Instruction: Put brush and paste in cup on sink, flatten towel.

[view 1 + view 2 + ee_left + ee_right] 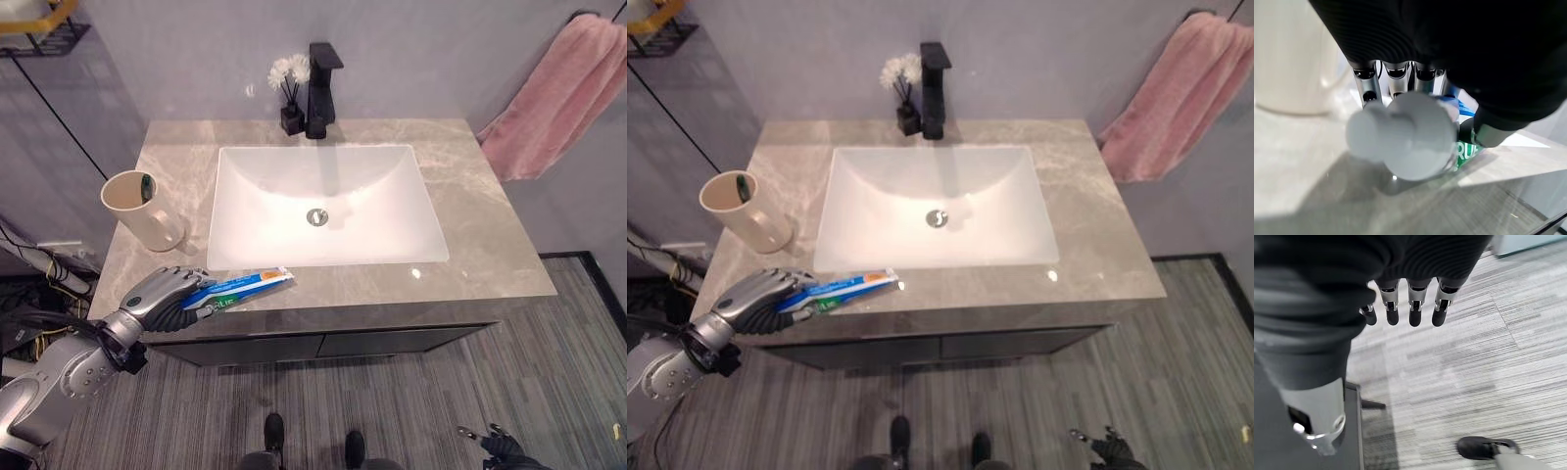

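The left robot hand (168, 297) is seen at the near left corner of the marble desk (470, 186), its fingers curled over the capped end of a blue-and-white toothpaste tube (245, 287). The tube is laid flat along the near edge of the desk, just in front of the white sink basin (323, 206), with its long axis running left to right; the flat crimped tail is pointed right and slightly away, the cap end left under the fingers. In the left wrist view the white cap (1410, 134) is shown held between the thumb and the curled fingers, the tube's green-printed part resting on the desk.

A cream cup (142, 209) is stood upright on the left of the desk, just beyond the robot hand (a green-tipped toothbrush (146, 187) is already inside it). A black tap (321, 88) and a small reed diffuser (290, 98) are placed at the far edge behind the basin. A pink towel (558, 98) is hung bunched on the wall at far right.

The right robot hand (1400, 308) is held low over the grey striped floor (1488, 357), fingers straight and holding nothing.
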`<state>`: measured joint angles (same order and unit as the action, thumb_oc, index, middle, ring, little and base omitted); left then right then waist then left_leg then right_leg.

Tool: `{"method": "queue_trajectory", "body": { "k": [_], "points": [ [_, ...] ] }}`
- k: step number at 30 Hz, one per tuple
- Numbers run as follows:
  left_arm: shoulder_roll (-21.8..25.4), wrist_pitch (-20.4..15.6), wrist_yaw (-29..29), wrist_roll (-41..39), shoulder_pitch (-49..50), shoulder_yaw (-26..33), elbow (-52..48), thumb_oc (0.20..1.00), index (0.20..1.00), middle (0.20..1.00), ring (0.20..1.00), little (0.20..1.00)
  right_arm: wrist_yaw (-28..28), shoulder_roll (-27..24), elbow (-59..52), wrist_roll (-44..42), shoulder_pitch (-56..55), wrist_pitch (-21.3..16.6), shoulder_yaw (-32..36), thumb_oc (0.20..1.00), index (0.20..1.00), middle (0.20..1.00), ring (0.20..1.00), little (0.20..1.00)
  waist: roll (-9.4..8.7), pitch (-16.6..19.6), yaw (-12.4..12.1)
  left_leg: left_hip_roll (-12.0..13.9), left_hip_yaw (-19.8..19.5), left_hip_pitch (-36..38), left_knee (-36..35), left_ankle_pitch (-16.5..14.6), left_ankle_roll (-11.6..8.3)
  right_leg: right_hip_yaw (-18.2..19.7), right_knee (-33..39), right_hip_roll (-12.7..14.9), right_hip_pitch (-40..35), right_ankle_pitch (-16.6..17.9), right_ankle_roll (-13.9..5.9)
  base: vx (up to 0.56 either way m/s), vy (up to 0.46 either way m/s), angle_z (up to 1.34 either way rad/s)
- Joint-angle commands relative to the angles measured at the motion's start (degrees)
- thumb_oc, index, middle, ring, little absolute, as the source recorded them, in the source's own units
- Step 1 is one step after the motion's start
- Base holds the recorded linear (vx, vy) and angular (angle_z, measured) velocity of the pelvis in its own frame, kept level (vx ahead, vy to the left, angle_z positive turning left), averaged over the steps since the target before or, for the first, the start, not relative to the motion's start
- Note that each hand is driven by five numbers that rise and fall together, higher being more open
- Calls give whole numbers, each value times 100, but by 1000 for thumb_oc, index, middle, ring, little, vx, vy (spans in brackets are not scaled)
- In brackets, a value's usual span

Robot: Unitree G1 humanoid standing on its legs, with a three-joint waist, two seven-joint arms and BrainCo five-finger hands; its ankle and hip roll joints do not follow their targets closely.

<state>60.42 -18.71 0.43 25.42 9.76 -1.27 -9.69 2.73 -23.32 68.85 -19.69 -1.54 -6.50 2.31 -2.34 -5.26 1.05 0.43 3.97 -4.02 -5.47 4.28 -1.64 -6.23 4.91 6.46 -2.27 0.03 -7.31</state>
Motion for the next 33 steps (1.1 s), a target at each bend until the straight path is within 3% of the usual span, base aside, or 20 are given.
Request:
{"method": "queue_trajectory", "body": {
  "k": [1, 10, 19, 24, 29, 31, 32, 33],
  "points": [
    [6, -160, 733, 206, -186, 318, -126, 200, 200, 200, 200, 200, 313, -255, -174, -777, 202, -311, 351, 1000, 1000, 1000, 1000, 1000, 15, 589, 38, 470, 177, 383, 47, -515, -389, -30, 9, 656, 288, 447, -527, 45, -7, -2],
    [47, -129, 1273, 717, -228, 673, 26, 200, 200, 200, 200, 200, 830, -469, -1543, -893, 43, -686, 840, 1000, 1000, 1000, 1000, 1000, 102, 671, 148, 478, 239, 549, 47, -548, -390, -6, 9, 649, 155, 418, -505, 6, -2, -6],
    [177, 190, 2513, 1803, -469, 1633, -31, 200, 200, 200, 200, 200, 1743, -233, -4719, -684, -230, -1392, 1680, 1000, 1000, 1000, 1000, 1000, 161, 758, 275, 461, 254, 595, 47, -579, -373, 12, 9, 679, 109, 414, -490, 0, 0, 0],
    [198, 482, 3075, 2183, -852, 1900, -116, 200, 200, 200, 200, 200, 2253, -196, -5922, -78, -19, -1438, 1731, 1000, 1000, 1000, 1000, 1000, 183, 788, 305, 449, 252, 616, 47, -594, -365, -10, 9, 699, 74, 407, -486, 0, 0, 0],
    [417, 851, 3453, 2335, -1881, 1716, -113, 200, 200, 200, 200, 200, 1971, -154, -6838, -619, 720, -1642, 943, 1000, 1000, 1000, 1000, 1000, 192, 845, 297, 441, 268, 644, 47, -591, -359, -11, 9, 713, 47, 409, -472, 0, 0, 0],
    [565, 1092, 3543, 2243, -2950, 1074, 78, 200, 200, 200, 200, 200, 1471, 62, -6997, -1731, 1338, -1686, 87, 1000, 1000, 1000, 1000, 1000, 179, 853, 259, 439, 296, 679, 47, -582, -356, 14, 9, 710, 26, 405, -464, 0, 0, 0],
    [575, 1103, 3545, 2240, -3013, 1021, 108, 200, 200, 200, 200, 200, 1466, 61, -6990, -1745, 1348, -1682, 98, 1000, 1000, 1000, 1000, 1000, 173, 845, 250, 439, 298, 679, 47, -583, -356, 15, 9, 709, 25, 404, -464, -37, -4, 3],
    [642, 1181, 3591, 2166, -3660, 588, 208, 200, 200, 200, 200, 200, 991, 99, -7080, -2313, 1888, -1568, -665, 1000, 1000, 1000, 1000, 1000, 172, 849, 204, 439, 322, 699, 47, -538, -353, 31, 9, 710, 16, 445, -445, 0, 0, 0]
  ]
}}
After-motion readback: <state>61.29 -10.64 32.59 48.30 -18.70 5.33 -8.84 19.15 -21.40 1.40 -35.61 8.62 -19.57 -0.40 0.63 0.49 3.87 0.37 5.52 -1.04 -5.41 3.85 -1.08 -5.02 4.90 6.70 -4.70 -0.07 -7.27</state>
